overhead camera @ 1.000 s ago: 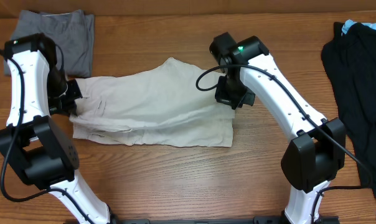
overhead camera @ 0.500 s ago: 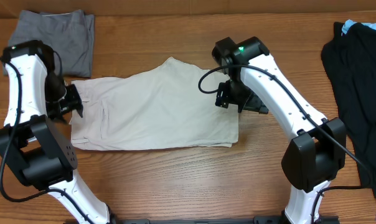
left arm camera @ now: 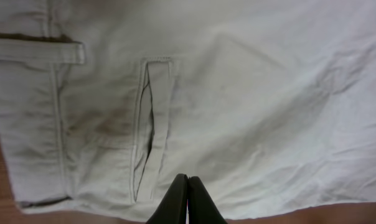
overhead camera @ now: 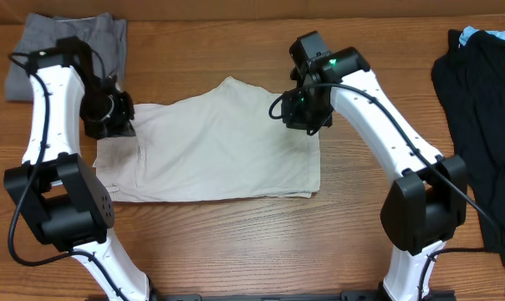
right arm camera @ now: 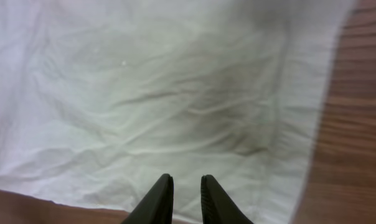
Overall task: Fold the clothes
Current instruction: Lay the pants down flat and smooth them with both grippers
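Observation:
The beige khaki shorts (overhead camera: 211, 150) lie folded flat across the middle of the table. My left gripper (overhead camera: 119, 124) hovers over their waistband end; in the left wrist view (left arm camera: 187, 180) its fingers are shut and empty above the back pocket (left arm camera: 147, 124). My right gripper (overhead camera: 304, 117) is over the shorts' top right corner; in the right wrist view (right arm camera: 187, 180) the fingers are slightly apart and hold nothing above the cloth (right arm camera: 163, 93). Grey shorts (overhead camera: 68, 50) lie folded at the back left. A black garment (overhead camera: 478, 117) lies at the right.
A light blue item (overhead camera: 471, 35) peeks out at the top of the black garment. Bare wooden table (overhead camera: 236, 242) shows in front of the shorts and between the shorts and the black garment.
The shorts went from lifted and sagging to flat on the table. Both grippers moved toward the far edge of the shorts; the left one swung inward over the waistband.

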Controlling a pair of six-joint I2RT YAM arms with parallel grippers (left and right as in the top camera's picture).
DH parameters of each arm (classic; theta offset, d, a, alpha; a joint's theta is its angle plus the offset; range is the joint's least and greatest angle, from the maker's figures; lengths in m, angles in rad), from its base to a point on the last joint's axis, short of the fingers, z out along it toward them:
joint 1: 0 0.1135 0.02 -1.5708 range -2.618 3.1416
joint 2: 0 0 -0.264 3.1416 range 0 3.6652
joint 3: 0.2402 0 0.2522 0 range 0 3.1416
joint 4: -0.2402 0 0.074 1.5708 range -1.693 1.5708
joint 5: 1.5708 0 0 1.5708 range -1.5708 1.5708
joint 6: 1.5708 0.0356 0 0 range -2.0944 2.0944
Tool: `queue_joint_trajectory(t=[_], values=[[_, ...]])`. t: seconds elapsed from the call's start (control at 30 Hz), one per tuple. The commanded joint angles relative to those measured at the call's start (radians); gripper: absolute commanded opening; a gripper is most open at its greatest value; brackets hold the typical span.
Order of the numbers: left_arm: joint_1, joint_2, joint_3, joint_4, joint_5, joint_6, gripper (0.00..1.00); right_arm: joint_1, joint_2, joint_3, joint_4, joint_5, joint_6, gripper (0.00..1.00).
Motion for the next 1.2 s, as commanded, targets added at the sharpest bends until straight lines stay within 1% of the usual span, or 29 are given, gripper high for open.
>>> queue_joint_trajectory(t=[0.0,0.2,0.3,0.4,0.5,0.6,0.7,0.77,0.9,0.97,1.07,1.13,1.17], values=[[0.016,-0.007,-0.071,0.035,0.019,-0.017,0.04,0.003,0.023,-0.079,0.046,-0.080,-0.025,0.18],[0.036,-0.007,-0.200,0.149,0.005,-0.066,0.04,0.003,0.024,-0.204,0.130,-0.081,-0.024,0.18],[0.054,-0.007,-0.262,0.196,-0.059,-0.100,0.04,0.003,0.030,-0.277,0.183,-0.081,-0.024,0.18],[0.074,-0.006,-0.298,0.219,-0.153,-0.117,0.04,0.003,0.050,-0.323,0.193,-0.074,-0.023,0.17],[0.108,-0.006,-0.316,0.231,-0.195,-0.132,0.04,0.001,0.063,-0.357,0.198,-0.018,0.021,0.17],[0.145,-0.006,-0.329,0.259,-0.193,-0.132,0.04,0.001,0.063,-0.365,0.194,0.042,0.055,0.17],[0.166,-0.006,-0.359,0.313,-0.181,-0.129,0.04,0.001,0.063,-0.365,0.193,0.078,0.111,0.13],[0.171,-0.006,-0.387,0.360,-0.172,-0.127,0.04,0.001,0.063,-0.365,0.198,0.086,0.113,0.11],[0.173,-0.006,-0.433,0.440,-0.166,-0.127,0.04,0.001,0.063,-0.364,0.190,0.109,0.115,0.11],[0.174,-0.006,-0.432,0.448,-0.201,-0.129,0.04,0.000,0.063,-0.364,0.182,0.128,0.117,0.10],[0.193,-0.006,-0.427,0.442,-0.291,-0.172,0.04,0.000,0.063,-0.364,0.151,0.219,0.165,0.09],[0.213,-0.006,-0.422,0.430,-0.294,-0.175,0.04,-0.005,0.063,-0.364,0.140,0.247,0.164,0.08],[0.224,-0.006,-0.416,0.420,-0.286,-0.176,0.04,-0.010,0.063,-0.364,0.137,0.248,0.164,0.04]])
